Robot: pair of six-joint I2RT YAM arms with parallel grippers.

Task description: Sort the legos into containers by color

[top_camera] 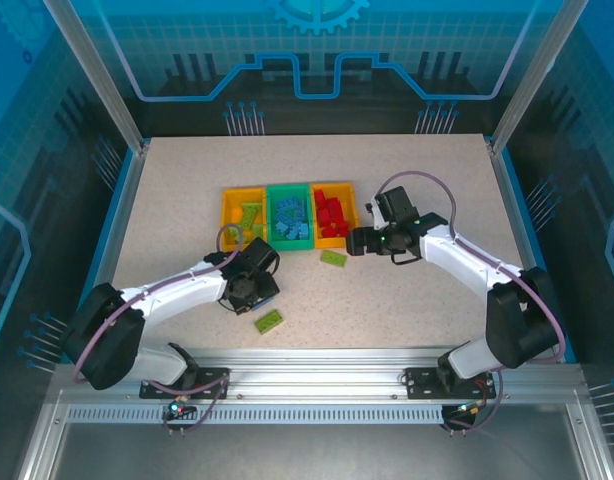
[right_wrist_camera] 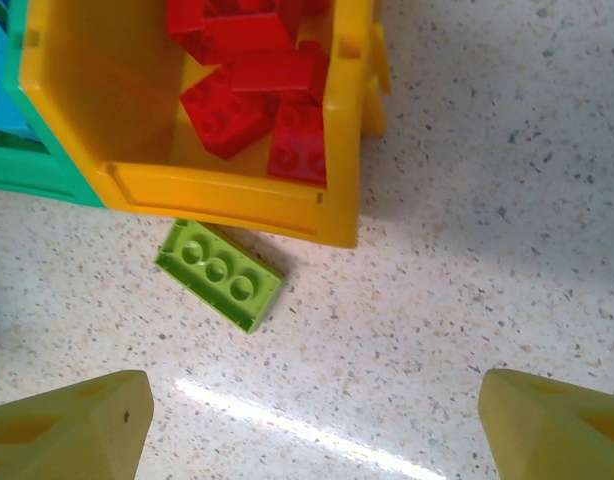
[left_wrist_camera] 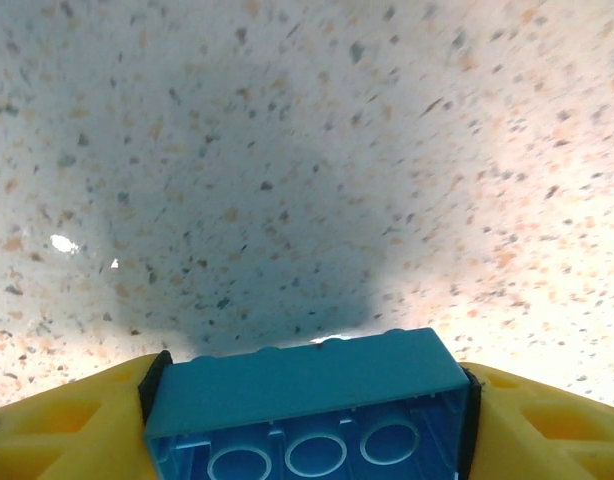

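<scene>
The left tool (left_wrist_camera: 307, 405) is clamped on a blue brick (left_wrist_camera: 307, 380), with its fingers (left_wrist_camera: 57, 425) pressing the two short ends. In the wrist view the brick's long axis runs from 9 to 3 o'clock, its hollow underside faces the camera, and it hangs over the speckled worktop (left_wrist_camera: 287, 150). From above, the left arm lies low and stretches from its base toward 2 o'clock. The right tool (right_wrist_camera: 307, 425) is spread wide apart and holds nothing, its arm reaching toward 10 o'clock. At its 8 o'clock a lime brick (right_wrist_camera: 219, 275) lies studs down on the worktop, long axis from 10 to 4 o'clock, just beside the near wall of the orange bin (right_wrist_camera: 237, 200), which holds red bricks (right_wrist_camera: 257, 90). The green bin (top_camera: 289, 215) and yellow bin (top_camera: 232, 215) adjoin it toward 9 o'clock. A second lime brick (top_camera: 269, 321) lies at 5 o'clock of the left tool.
</scene>
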